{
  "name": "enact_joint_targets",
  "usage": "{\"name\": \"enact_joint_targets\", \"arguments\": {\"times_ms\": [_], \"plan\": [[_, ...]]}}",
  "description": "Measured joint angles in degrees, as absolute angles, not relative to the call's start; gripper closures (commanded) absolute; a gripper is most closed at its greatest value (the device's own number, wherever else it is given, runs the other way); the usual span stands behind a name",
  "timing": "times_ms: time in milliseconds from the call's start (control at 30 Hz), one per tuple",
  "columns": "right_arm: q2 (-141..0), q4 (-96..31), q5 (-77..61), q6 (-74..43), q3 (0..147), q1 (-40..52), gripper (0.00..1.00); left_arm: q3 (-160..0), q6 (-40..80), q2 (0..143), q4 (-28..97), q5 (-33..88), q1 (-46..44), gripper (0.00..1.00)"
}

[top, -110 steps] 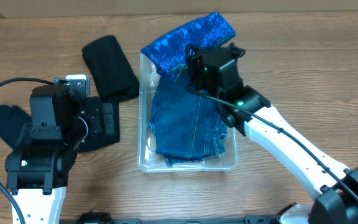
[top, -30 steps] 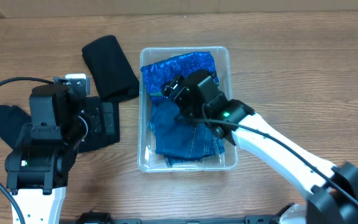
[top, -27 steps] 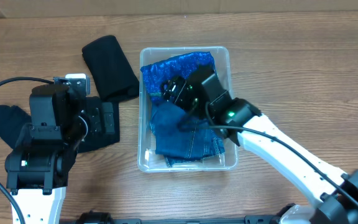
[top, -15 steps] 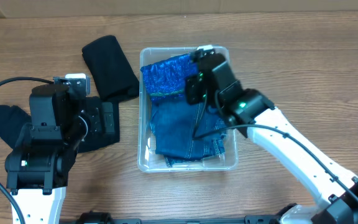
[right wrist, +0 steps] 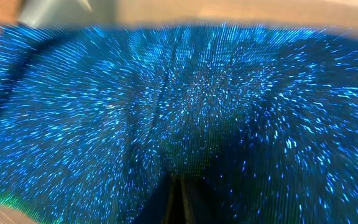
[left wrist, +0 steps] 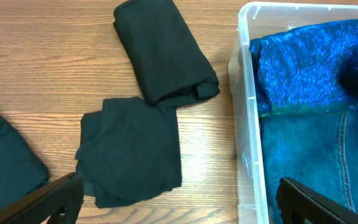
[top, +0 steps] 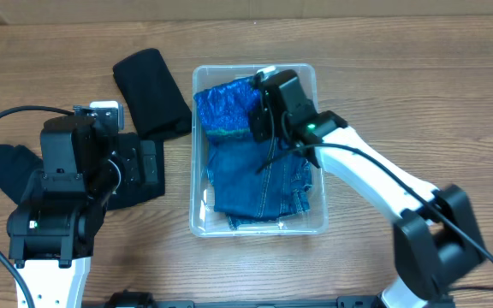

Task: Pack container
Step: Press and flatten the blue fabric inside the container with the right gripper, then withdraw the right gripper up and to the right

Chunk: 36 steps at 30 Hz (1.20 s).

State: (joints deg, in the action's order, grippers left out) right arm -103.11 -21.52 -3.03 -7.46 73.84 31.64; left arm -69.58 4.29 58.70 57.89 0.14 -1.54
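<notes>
The clear plastic container (top: 197, 205) stands at the table's centre and shows at the right of the left wrist view (left wrist: 246, 124). It holds folded denim (top: 259, 184) at the near end and a blue sparkly garment (top: 222, 107) at the far end. My right gripper (top: 259, 115) is down in the far end of the container, its fingers (right wrist: 178, 199) shut together on the blue sparkly fabric (right wrist: 185, 93), which puckers toward the tips. My left gripper (left wrist: 179, 208) is wide open and empty, above a flat black garment (left wrist: 132, 155) left of the container.
A rolled black garment (top: 151, 92) lies at the far left of the container and also shows in the left wrist view (left wrist: 163, 53). Another black garment (top: 8, 171) lies at the far left. My left arm (top: 58, 205) stands over the near left of the table.
The right gripper brought the blue sparkly garment down off the far rim into the container. The left arm has not moved.
</notes>
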Motion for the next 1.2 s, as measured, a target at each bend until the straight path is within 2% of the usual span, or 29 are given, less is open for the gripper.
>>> {"name": "enact_joint_targets", "arguments": {"times_ms": [100,333,433,500,567,633,700,733,900,1100,1200], "plan": [[-107.4,-22.1,-5.0,-7.2,74.1,31.6,0.96,-69.6,4.3,58.7,57.9,0.1,-1.5,0.00],[-109.3,-25.3,-6.6,-7.2,76.2,31.5,0.96,-69.6,4.3,58.7,57.9,0.1,-1.5,0.00],[-109.0,-26.5,-6.5,-7.2,76.8,31.5,0.85,-69.6,4.3,58.7,57.9,0.1,-1.5,0.00],[-108.3,-29.5,-6.1,-7.0,77.9,31.6,0.83,-69.6,4.3,58.7,58.0,0.1,-1.5,0.00],[-107.0,-34.0,-4.9,-6.9,79.8,31.6,0.70,-69.6,4.3,58.7,58.2,0.1,-1.5,0.00],[-105.0,-38.4,-3.4,-6.8,82.2,31.6,0.51,-69.6,4.3,58.7,58.3,0.1,-1.5,0.00],[-102.3,-43.3,-1.9,-6.3,86.0,31.6,0.22,-69.6,4.3,58.7,58.3,0.1,-1.5,0.00],[-100.2,-45.4,-1.0,-6.2,88.2,31.4,0.16,-69.6,4.3,58.7,58.3,0.1,-1.5,0.00],[-87.1,-54.1,1.8,-5.9,97.5,27.3,0.00,-69.6,4.3,58.7,58.3,0.1,-1.5,0.00],[-76.9,-67.5,2.9,-8.0,99.4,13.2,0.00,-69.6,4.4,58.7,58.0,0.2,-0.4,0.00],[-77.5,-74.6,2.3,-8.7,99.2,6.8,0.00,-69.6,6.3,58.7,57.6,0.4,4.8,0.00]]}}
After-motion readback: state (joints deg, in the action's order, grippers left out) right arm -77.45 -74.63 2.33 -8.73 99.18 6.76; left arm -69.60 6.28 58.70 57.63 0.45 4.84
